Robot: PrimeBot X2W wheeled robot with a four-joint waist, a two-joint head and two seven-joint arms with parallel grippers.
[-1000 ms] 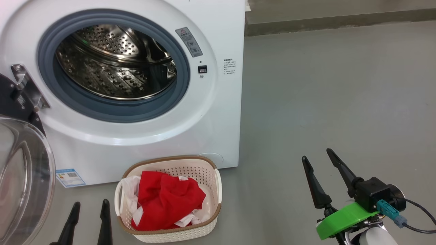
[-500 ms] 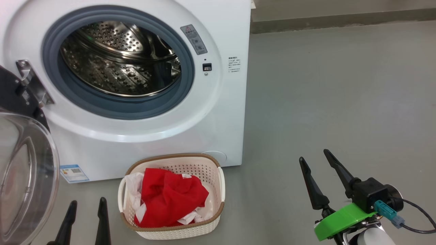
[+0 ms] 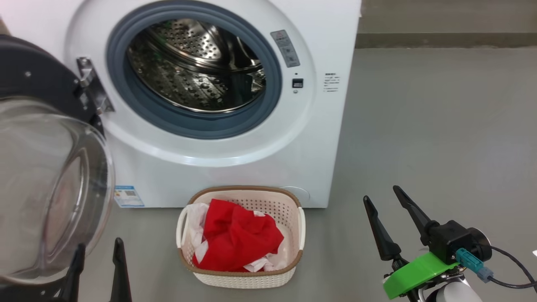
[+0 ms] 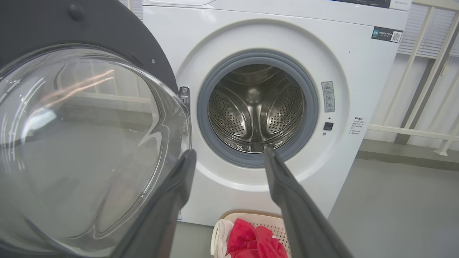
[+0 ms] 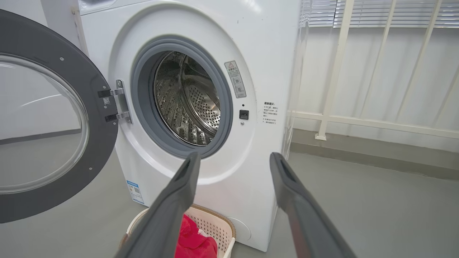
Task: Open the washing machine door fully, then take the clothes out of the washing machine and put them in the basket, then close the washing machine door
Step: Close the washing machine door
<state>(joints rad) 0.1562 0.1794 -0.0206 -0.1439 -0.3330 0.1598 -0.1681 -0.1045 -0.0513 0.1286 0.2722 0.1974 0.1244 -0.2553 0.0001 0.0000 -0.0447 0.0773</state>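
The white washing machine [image 3: 235, 167] stands with its steel drum [image 3: 197, 67] showing no fabric inside. Its door [image 3: 46, 184], black-rimmed with a bulging glass bowl, hangs swung out on the left hinge. On the floor in front of the machine sits the cream basket [image 3: 243, 280], with the red and white clothes [image 3: 239, 237] bundled in it. My left gripper [image 3: 99, 245] is open, low beside the door glass and left of the basket. My right gripper [image 3: 381, 193] is open over bare floor, right of the basket. The left wrist view looks between open fingers [image 4: 229, 152] at the drum [image 4: 256, 107].
Grey floor [image 3: 440, 126] stretches to the right of the machine, ending at a low kerb [image 3: 419, 40]. A white railing [image 5: 337, 71] with blinds behind it stands to the machine's right. A blue label [image 3: 128, 196] is stuck low on the machine's front.
The head camera has turned left, so the machine, basket and door sit further right in the picture. Both grippers stay open and hold nothing.
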